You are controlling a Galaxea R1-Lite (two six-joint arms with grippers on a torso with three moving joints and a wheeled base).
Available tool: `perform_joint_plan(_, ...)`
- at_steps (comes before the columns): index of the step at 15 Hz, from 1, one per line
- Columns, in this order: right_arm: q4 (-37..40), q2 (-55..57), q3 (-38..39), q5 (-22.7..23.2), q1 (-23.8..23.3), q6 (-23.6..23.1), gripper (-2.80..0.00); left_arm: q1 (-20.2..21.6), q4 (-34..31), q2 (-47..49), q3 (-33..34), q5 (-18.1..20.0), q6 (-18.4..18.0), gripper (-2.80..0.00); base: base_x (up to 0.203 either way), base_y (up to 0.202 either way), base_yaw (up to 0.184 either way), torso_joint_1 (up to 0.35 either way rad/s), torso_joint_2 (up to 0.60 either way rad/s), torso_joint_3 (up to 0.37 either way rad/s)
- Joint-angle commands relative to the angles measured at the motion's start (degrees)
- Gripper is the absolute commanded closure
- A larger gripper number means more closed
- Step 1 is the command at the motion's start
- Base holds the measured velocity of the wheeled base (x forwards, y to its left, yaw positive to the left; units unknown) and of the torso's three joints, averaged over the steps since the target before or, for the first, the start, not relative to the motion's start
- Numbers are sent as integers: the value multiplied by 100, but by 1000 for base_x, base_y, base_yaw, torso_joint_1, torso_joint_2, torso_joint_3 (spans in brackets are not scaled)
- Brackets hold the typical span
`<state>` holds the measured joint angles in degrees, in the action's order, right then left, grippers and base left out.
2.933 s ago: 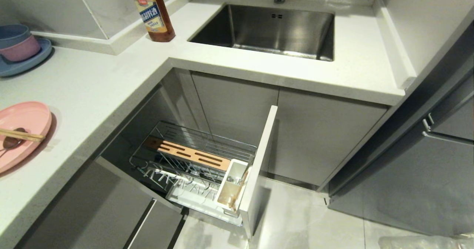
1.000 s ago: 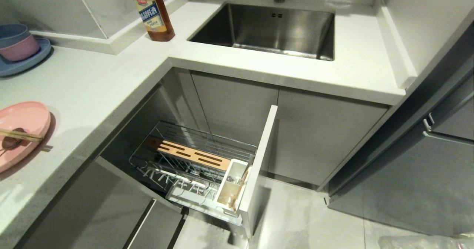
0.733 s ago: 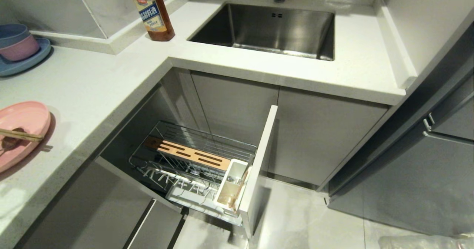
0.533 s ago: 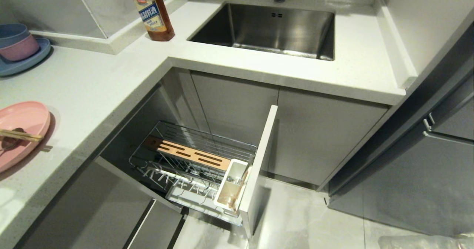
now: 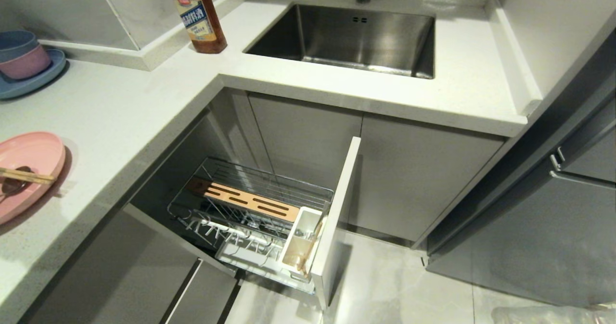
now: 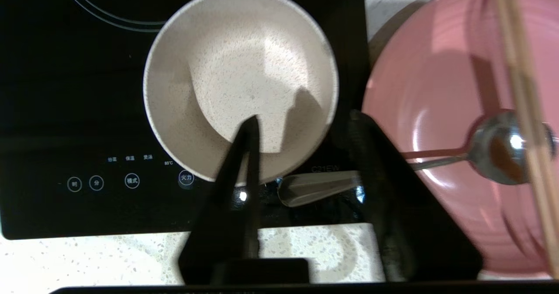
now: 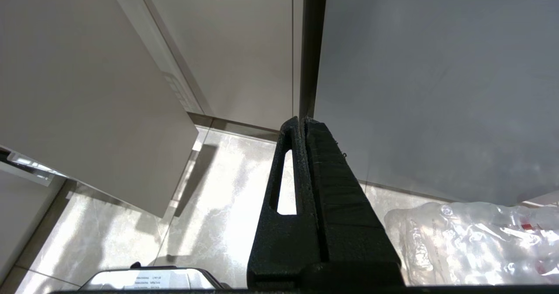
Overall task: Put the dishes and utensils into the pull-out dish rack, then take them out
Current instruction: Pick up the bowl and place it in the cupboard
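Left wrist view: "C21EW" on black cooktop (image 6: 65,88) beside bowl (image 6: 240,80).

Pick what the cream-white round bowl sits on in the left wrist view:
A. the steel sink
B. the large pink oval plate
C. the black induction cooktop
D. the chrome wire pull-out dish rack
C. The cream-white round bowl rests on the black induction cooktop, beside and apart from the large pink oval plate that holds the metal spoon.
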<state>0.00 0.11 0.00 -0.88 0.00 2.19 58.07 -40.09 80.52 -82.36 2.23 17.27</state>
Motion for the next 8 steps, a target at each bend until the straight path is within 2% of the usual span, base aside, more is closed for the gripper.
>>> perform_joint_plan(1,0,-2,18,0,0,0,0,20,-20,234,64,24,11,-280,0,0,0,0,0,0)
perform_joint_plan(8,5,-2,12,0,0,0,0,29,52,732,71,300,13,-280,0,0,0,0,0,0)
